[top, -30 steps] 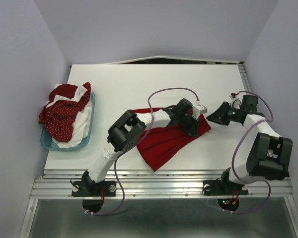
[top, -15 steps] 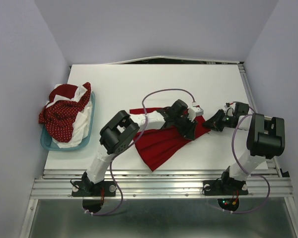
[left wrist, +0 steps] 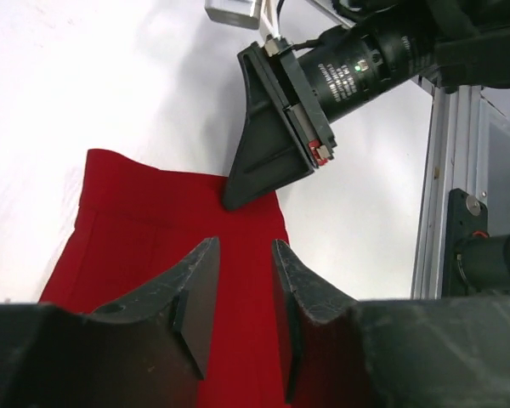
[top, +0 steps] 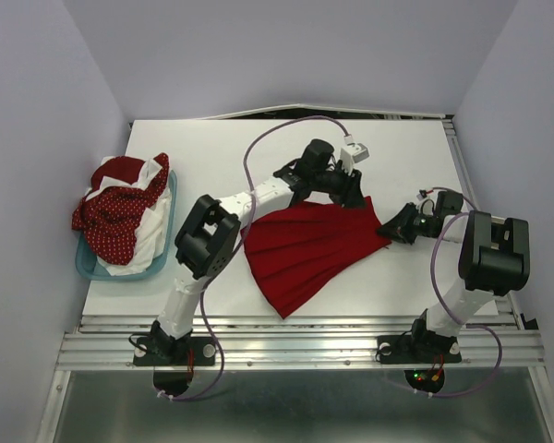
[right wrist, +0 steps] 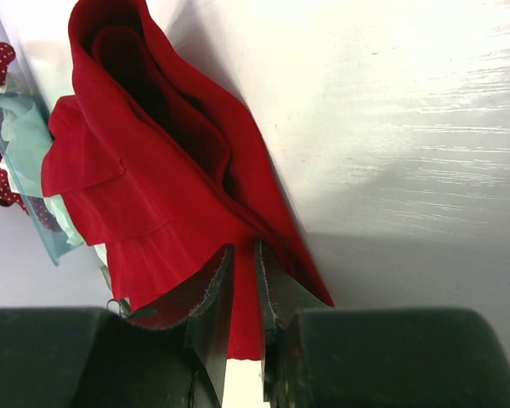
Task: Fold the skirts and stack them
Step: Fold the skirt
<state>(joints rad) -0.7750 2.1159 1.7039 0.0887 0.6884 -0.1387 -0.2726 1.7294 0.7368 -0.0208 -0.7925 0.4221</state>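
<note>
The bright red pleated skirt (top: 309, 249) lies spread on the white table, waistband toward the right. My left gripper (top: 354, 196) hovers just above its far right edge, jaws open and empty; in the left wrist view the left gripper (left wrist: 242, 246) shows flat red cloth (left wrist: 153, 229) below the gap. My right gripper (top: 388, 229) is shut on the skirt's right corner. The right wrist view shows the right gripper (right wrist: 245, 246) pinching bunched red cloth (right wrist: 153, 187). A dark red white-dotted skirt (top: 111, 221) and white cloth (top: 148, 235) are piled in the tub.
The shallow teal tub (top: 88, 268) stands at the table's left edge. A metal rail (top: 305, 337) runs along the near edge, and another (left wrist: 442, 170) along the right side. Purple cables loop over both arms.
My left gripper has moved from the skirt's middle toward the far edge. My right gripper came in and closed on the right corner.
</note>
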